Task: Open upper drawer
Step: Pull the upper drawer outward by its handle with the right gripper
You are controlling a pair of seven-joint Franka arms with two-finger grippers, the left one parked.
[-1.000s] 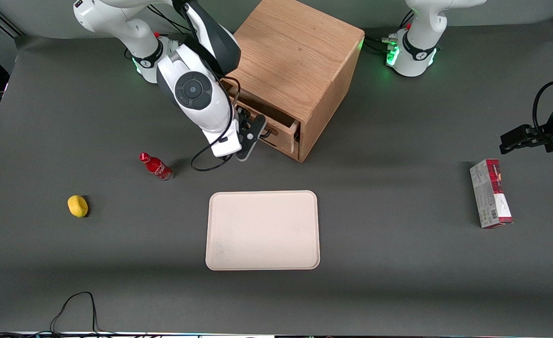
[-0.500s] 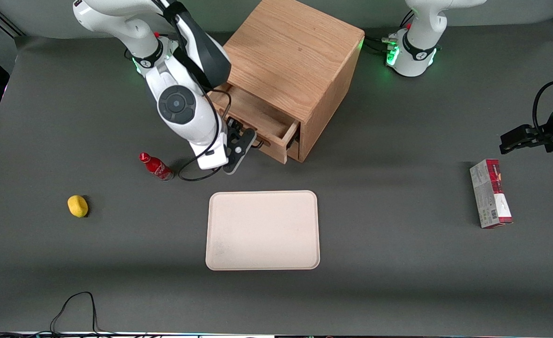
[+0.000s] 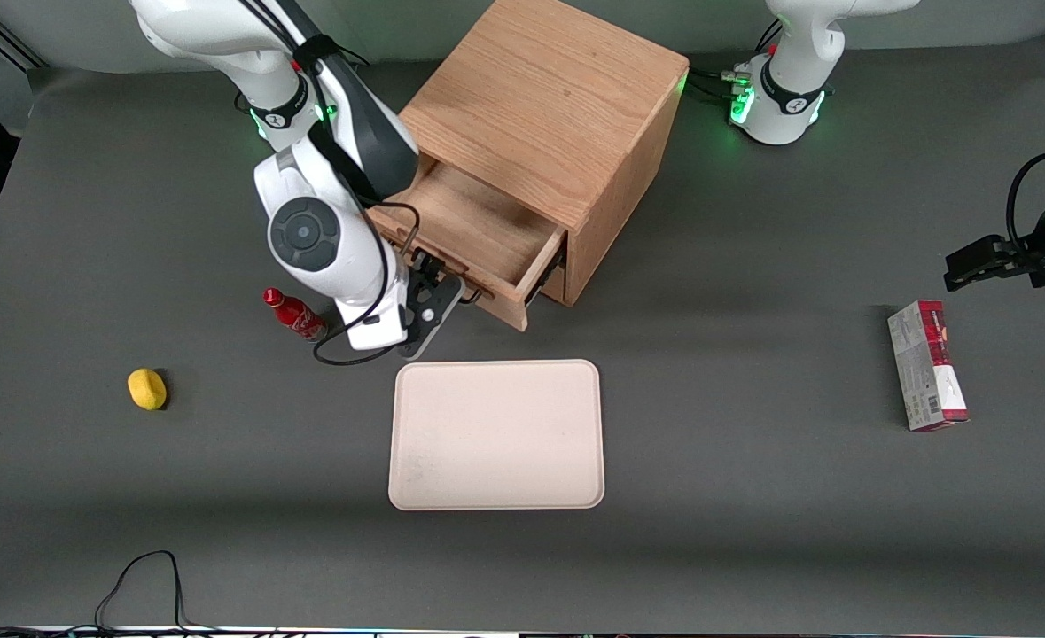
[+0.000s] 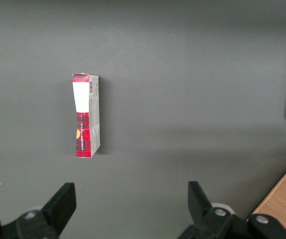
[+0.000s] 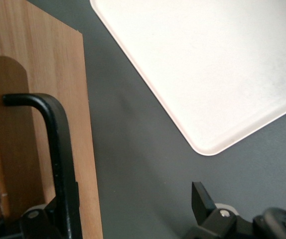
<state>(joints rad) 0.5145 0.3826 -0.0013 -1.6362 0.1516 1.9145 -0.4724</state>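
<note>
One cabinet (image 3: 557, 106), one upper drawer (image 3: 478, 235) pulled well out of it. One tray (image 3: 495, 434), one red bottle (image 3: 294, 315), one yellow fruit (image 3: 146, 388), one carton (image 3: 926, 365) on the table (image 3: 752, 496). Hand (image 3: 445, 292) at the drawer front, fingers open at the black handle (image 5: 58, 149). Only the right wrist view shows the handle close up; only the front view shows the drawer's inside.

The upper drawer (image 3: 478, 232) is grained matt oak wood; its handle (image 5: 58, 149) smooth black metal; the tabletop (image 3: 752, 496) matt grey.
</note>
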